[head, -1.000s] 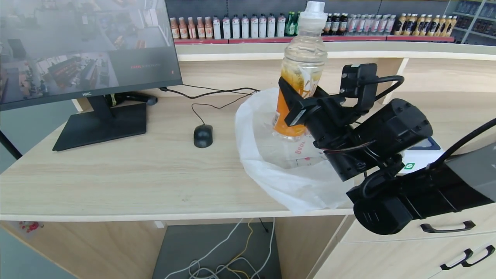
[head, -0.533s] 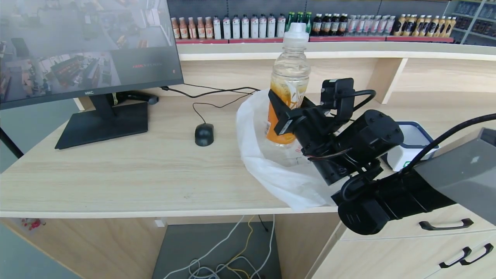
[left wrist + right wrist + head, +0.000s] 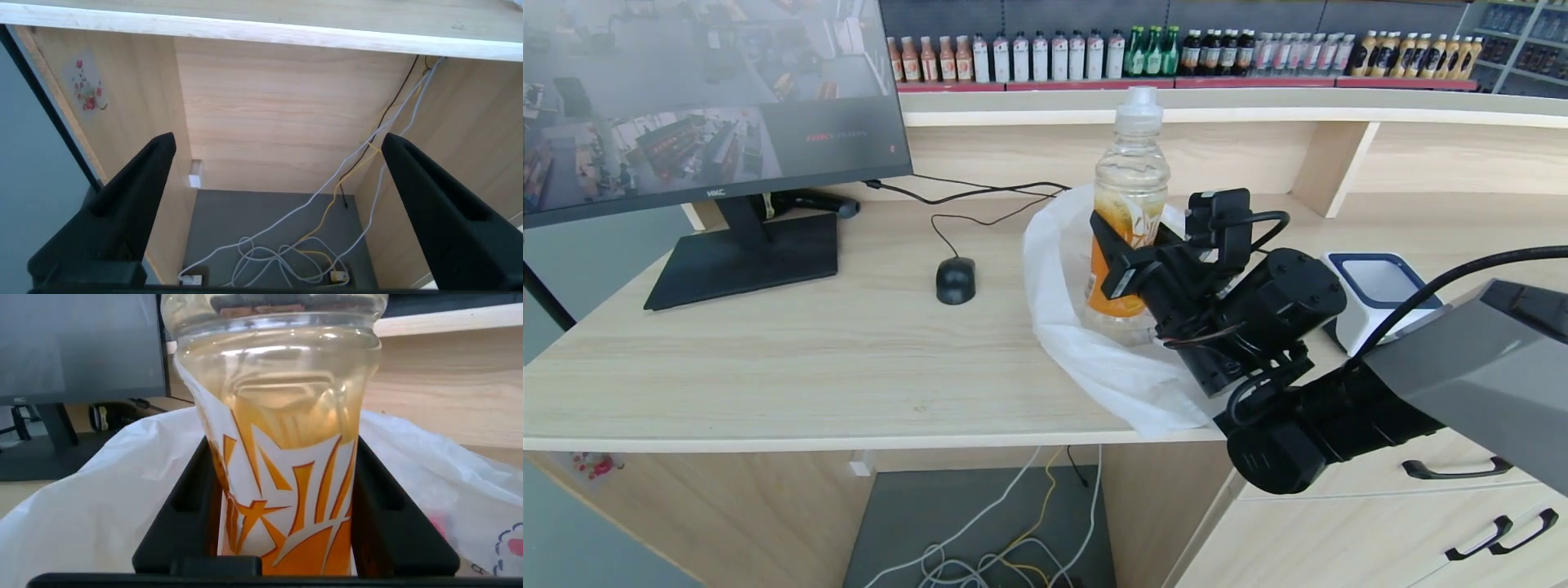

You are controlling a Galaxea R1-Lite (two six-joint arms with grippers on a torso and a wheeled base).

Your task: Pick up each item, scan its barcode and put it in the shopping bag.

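Observation:
My right gripper (image 3: 1127, 257) is shut on an upright clear bottle (image 3: 1128, 216) of orange drink with a white cap and an orange-and-white label. It holds the bottle's lower half over the open mouth of the white shopping bag (image 3: 1086, 327) on the counter. In the right wrist view the bottle (image 3: 282, 465) stands between the two black fingers (image 3: 184, 514), with the bag (image 3: 98, 506) behind and below it. The barcode scanner (image 3: 1372, 298), white with a dark blue top, sits on the counter to the right of the bag. My left gripper (image 3: 278, 212) is open below the counter's front edge, facing the cables underneath.
A monitor (image 3: 707, 98) on a black stand occupies the counter's far left, with a black mouse (image 3: 955, 279) and its cable between it and the bag. A raised back ledge (image 3: 1217, 114) runs behind the counter. Drawers (image 3: 1454, 498) lie below at right.
My right gripper has lowered the bottle and carried it slightly left toward the bag's mouth. The right arm has shifted, bringing more of the scanner into sight.

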